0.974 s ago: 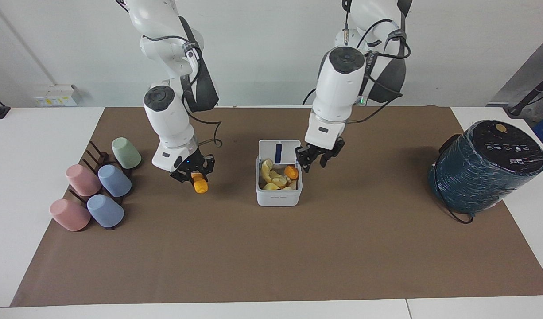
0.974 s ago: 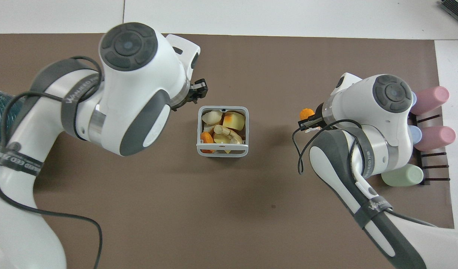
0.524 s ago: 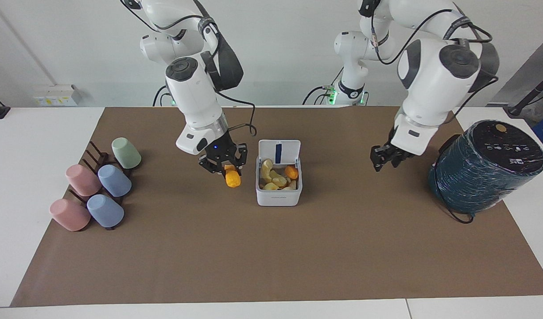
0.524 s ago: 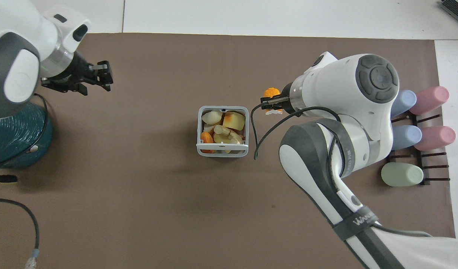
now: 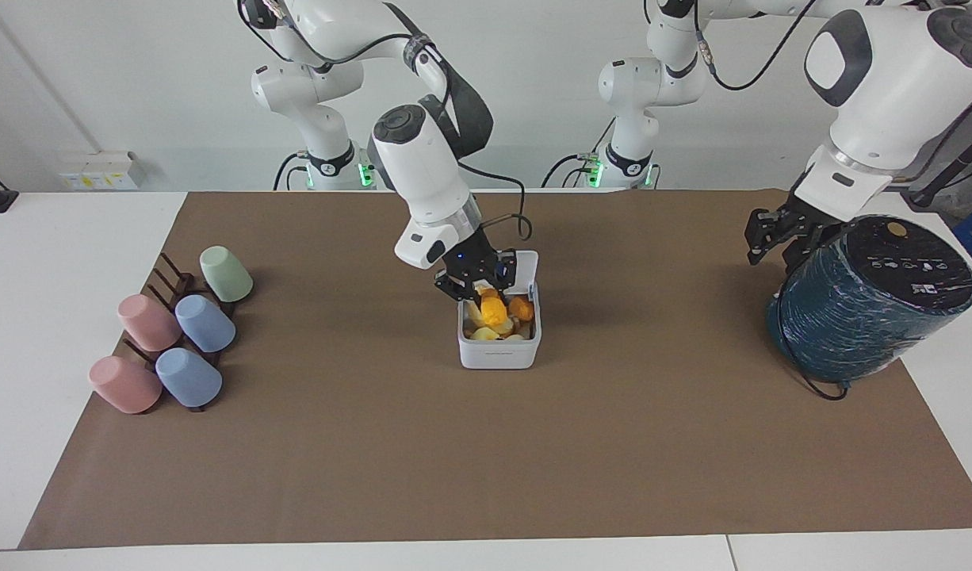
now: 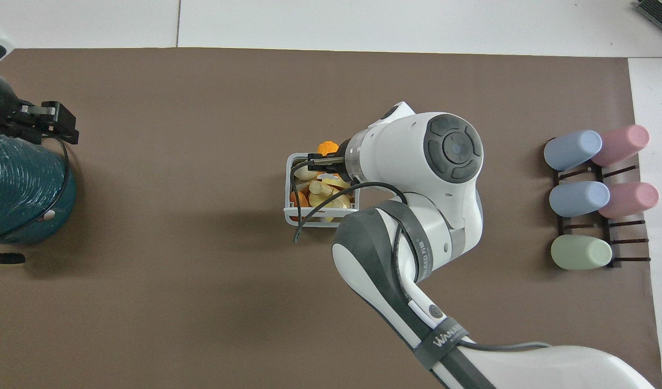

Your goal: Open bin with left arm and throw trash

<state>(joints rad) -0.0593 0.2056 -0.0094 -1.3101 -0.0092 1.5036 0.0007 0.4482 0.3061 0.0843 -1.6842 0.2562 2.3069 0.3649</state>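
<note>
Bin (image 5: 499, 349) sits mid-desk on the brown mat (image 5: 486, 444), lid up, already heaped with scraps (image 5: 502, 327). Right tool (image 5: 480, 289) hangs over the open bin, clamped on an orange chunk (image 5: 492, 311).

Risks, as I read it:
- bin looks near full, so a dropped chunk may bounce or roll off the heap onto the mat
- chunk looks off-centre over the bin, so it could clip the rim
- tool sits close to the upright lid and could knock it shut

Left tool (image 5: 774, 236) waits by the teal cylinder (image 5: 866, 305), holding nothing; how far open, can't tell.
</note>
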